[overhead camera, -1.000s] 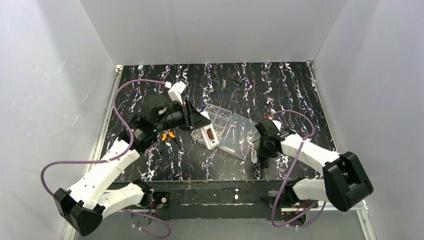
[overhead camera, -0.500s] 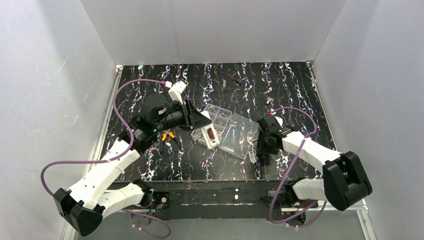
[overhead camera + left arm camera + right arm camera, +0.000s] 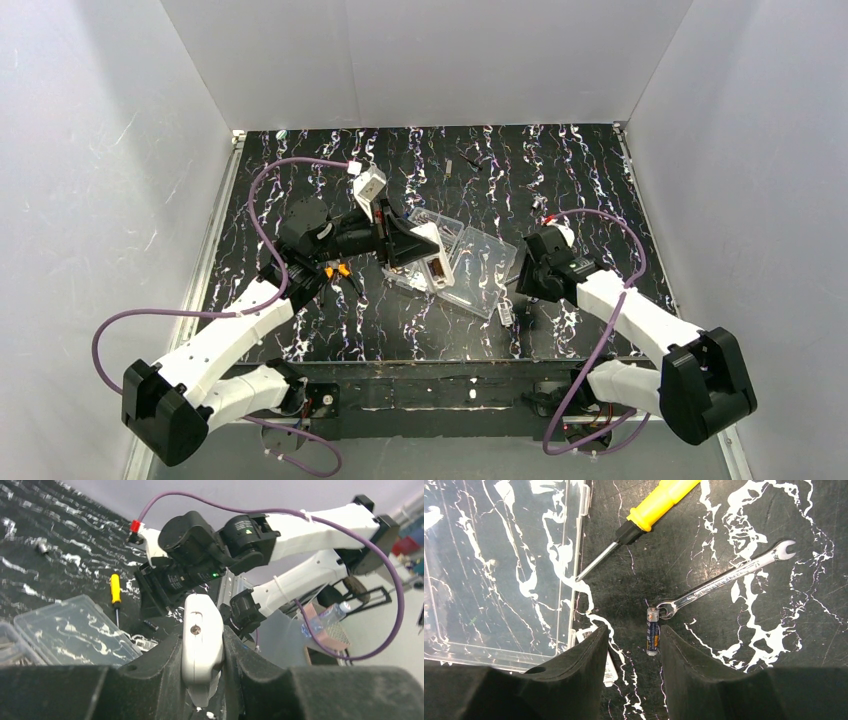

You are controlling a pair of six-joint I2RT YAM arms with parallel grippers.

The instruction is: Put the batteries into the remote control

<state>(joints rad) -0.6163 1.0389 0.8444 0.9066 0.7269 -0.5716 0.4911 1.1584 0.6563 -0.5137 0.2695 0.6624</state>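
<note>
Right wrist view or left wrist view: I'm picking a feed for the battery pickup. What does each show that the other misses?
Only the right wrist view shows the wrench, its ring end beside the battery between the open fingers of the right gripper. Only the left wrist view shows the remote control clamped in the left gripper. Both show the yellow-handled screwdriver and the clear organiser box.

Soft, even, bright light; the walls (image 3: 420, 60) wash pale and shadows are faint. The clear organiser box (image 3: 499, 580) shows mild glare. Below it, the 2 wrist views' foregrounds are dark and blurred.
</note>
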